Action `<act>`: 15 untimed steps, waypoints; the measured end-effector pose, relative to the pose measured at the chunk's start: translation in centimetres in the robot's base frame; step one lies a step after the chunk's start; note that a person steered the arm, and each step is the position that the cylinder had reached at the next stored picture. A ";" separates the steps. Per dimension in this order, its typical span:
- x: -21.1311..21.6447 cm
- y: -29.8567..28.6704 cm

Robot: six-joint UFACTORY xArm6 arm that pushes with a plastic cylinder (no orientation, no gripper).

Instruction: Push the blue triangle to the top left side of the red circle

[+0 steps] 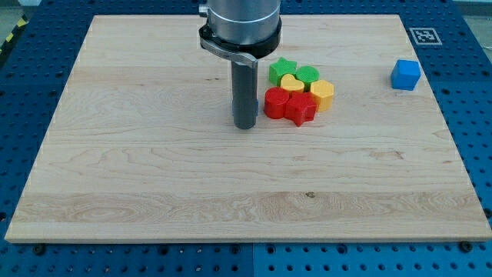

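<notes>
Well, the arm carries no hand at all, so there is nothing to spread or pinch; it ends in a dark rod, and my tip point(245, 125) rests on the counter point(154, 169) just left of the cluster in the upper middle of the frame. That cluster packs a red circle point(275, 102), a red star point(300, 108), a yellow hexagon point(322, 94), a yellow heart point(292, 82), a green star point(283, 70) and a green circle point(307, 75) tightly together. No blue triangle is plainly visible, only a sliver of blue behind the rod; the other blue piece is a blue block point(405, 75) well apart at the upper right, near the counter's edge, and it looks cube-like from here. The risk, I judge, lies in the route: the rod is already beside the cluster, and cutting close could knock the red circle and shift the target. Pushing the hidden blue piece leftward would take it away from the yellow and green blocks, and from the right edge.
</notes>
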State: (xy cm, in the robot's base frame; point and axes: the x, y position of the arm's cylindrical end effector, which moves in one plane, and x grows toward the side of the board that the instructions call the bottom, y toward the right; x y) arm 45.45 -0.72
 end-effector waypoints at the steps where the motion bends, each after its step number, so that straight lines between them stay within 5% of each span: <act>1: 0.6 -0.3; 8: 0.5 -1.6; 15: -6.1 -1.9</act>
State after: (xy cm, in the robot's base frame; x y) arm 39.39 -2.58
